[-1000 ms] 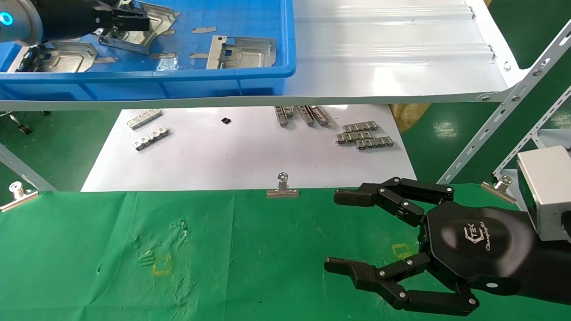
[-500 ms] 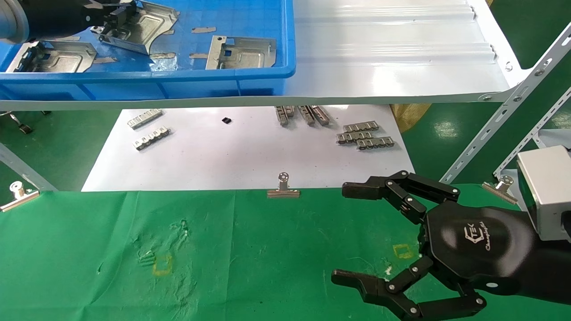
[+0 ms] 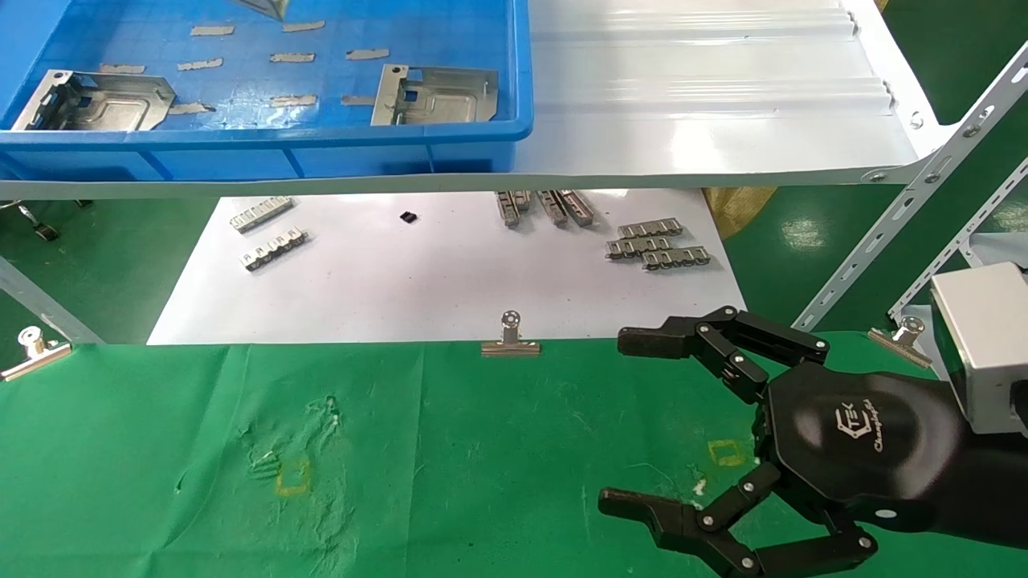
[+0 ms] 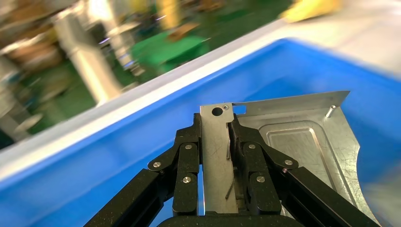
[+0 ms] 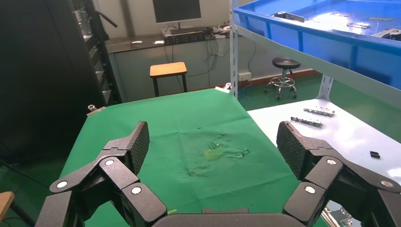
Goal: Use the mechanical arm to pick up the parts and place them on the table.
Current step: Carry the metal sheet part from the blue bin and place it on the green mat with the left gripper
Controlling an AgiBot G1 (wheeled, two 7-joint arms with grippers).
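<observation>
My left gripper (image 4: 216,137) is shut on the flange of a silvery sheet-metal part (image 4: 302,142) and holds it lifted above the blue bin (image 4: 94,161). In the head view only a corner of that part (image 3: 269,6) shows at the top edge; the left gripper itself is out of view there. Two more parts (image 3: 92,100) (image 3: 434,84) lie in the bin (image 3: 321,156). My right gripper (image 3: 620,423) is open and empty, hovering over the right side of the green-cloth table (image 3: 450,449). It also shows open in the right wrist view (image 5: 213,142).
The bin stands on a glossy white shelf (image 3: 707,120) carried by slotted metal struts (image 3: 907,201). Small toothed metal strips (image 3: 654,245) lie on a white sheet (image 3: 434,281) below. Binder clips (image 3: 509,341) hold the cloth's far edge. Yellow square marks (image 3: 293,478) (image 3: 727,452) sit on the cloth.
My left gripper has risen with the part out of the head view, leaving that spot of the bin bare. My right gripper opened fully, then stayed put.
</observation>
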